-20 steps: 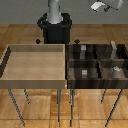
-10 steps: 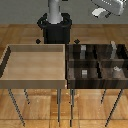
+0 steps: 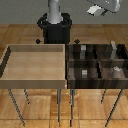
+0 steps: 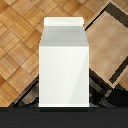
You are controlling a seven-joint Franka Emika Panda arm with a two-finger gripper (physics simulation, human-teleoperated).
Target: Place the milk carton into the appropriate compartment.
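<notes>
Your pincer [image 3: 100, 8], at the upper right of the exterior frame, hangs high above the dark compartment tray [image 3: 96, 62] with the milk carton [image 4: 64, 65] clamped in it. The carton fills the wrist view: pale grey-white, gabled top, its long axis running across the pincer's. The tray lies below; lower it to place.

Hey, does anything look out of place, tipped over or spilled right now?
Nothing spilled or damaged. The milk carton is up in the air in the gripper, above the dark compartment bin. The light tray looks undisturbed.
</notes>
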